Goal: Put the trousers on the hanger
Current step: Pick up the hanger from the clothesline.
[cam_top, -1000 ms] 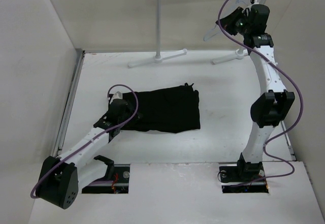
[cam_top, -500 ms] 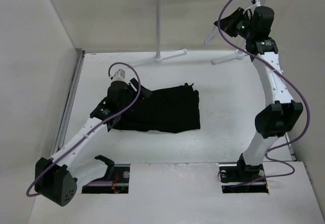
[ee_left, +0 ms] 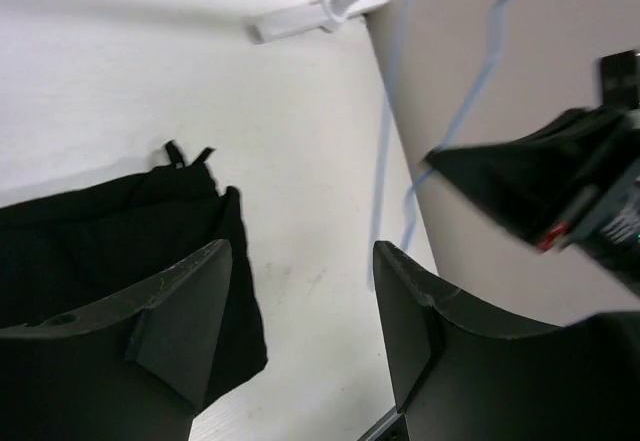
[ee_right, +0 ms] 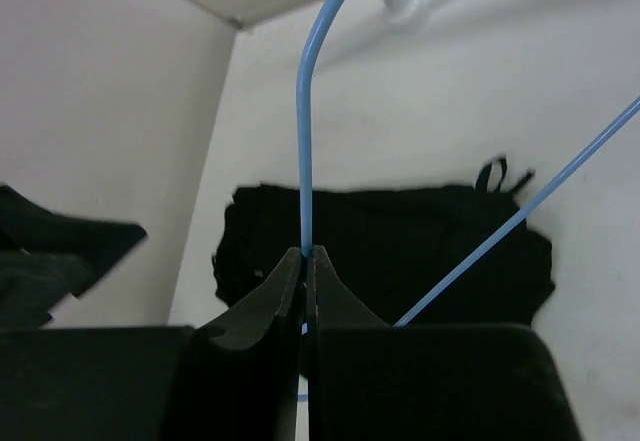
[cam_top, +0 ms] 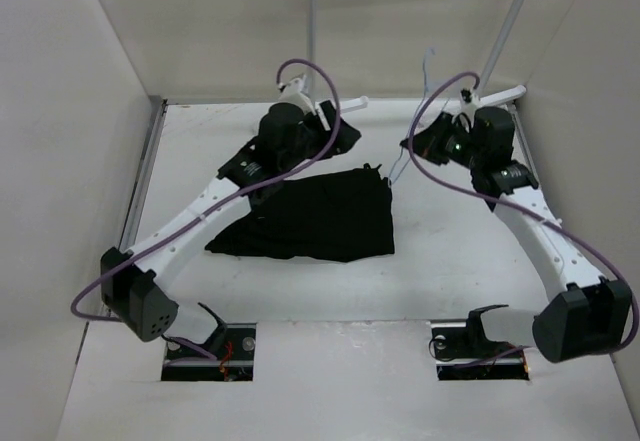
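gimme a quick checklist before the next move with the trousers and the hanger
1. Right gripper shut on the hanger wire: ok.
2. Left gripper open, nothing between its fingers: ok.
3. Trousers lying on the table, held by neither gripper: ok.
4. Hanger off the rack: ok.
5. Trousers draped on the hanger: not ok.
6. Hanger steady in the grip: cannot tell.

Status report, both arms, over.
Right fingers shut on hanger. Left fingers open, empty. Trousers flat on table, not yet hung. Left arm stretched over them.
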Available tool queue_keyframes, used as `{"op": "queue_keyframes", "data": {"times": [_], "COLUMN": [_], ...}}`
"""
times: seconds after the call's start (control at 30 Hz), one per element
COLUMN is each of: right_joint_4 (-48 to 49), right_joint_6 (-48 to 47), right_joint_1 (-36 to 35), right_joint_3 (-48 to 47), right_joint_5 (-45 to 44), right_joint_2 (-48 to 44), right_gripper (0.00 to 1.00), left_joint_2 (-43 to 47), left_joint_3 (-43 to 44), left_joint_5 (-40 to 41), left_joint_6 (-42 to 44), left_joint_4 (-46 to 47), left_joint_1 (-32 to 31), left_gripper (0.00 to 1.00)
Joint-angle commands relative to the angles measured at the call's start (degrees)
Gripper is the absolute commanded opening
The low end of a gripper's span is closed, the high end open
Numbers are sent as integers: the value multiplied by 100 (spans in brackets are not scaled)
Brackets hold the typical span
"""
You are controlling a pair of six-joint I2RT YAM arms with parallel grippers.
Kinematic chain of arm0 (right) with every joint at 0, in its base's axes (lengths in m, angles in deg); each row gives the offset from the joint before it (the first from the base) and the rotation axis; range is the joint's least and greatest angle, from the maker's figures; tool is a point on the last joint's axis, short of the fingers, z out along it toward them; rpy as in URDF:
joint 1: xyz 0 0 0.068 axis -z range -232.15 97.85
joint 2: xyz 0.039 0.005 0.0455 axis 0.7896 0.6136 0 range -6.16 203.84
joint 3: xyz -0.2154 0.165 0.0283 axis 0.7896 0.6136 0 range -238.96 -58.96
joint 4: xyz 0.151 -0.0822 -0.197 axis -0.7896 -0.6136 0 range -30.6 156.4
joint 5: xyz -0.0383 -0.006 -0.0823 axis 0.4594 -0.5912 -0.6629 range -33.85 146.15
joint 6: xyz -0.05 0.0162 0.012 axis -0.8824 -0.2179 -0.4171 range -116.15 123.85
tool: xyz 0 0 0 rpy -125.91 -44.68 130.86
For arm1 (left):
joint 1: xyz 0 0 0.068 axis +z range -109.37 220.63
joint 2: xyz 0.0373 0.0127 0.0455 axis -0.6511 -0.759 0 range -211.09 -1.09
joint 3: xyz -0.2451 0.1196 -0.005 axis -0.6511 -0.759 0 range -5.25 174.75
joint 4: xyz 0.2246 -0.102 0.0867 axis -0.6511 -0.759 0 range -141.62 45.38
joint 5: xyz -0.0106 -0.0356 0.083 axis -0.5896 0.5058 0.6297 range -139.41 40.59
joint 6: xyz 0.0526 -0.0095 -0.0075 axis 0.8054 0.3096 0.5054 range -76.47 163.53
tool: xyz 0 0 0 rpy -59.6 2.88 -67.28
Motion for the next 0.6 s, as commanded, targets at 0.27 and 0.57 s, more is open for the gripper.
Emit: {"op": "queue_keyframes", "data": {"times": [0.27,0.57], "right_joint_4": [-72,-81], "right_joint_6": [159,431], "right_joint_1": [-722,-1232], "right_joint_3": [1737,2212], "right_joint_5": [-392,-568], "right_joint_2": [-1392,-1779], "right_gripper": [7,7], "left_joint_2": [-1786,-2692], "left_joint_3": [1716,2341], "left_joint_5": [633,703], "left_joint_6": [1399,1417], "left_joint_4": [-122,-61], "left_joint_1": [-1363,-1565], "left_gripper": [56,48]}}
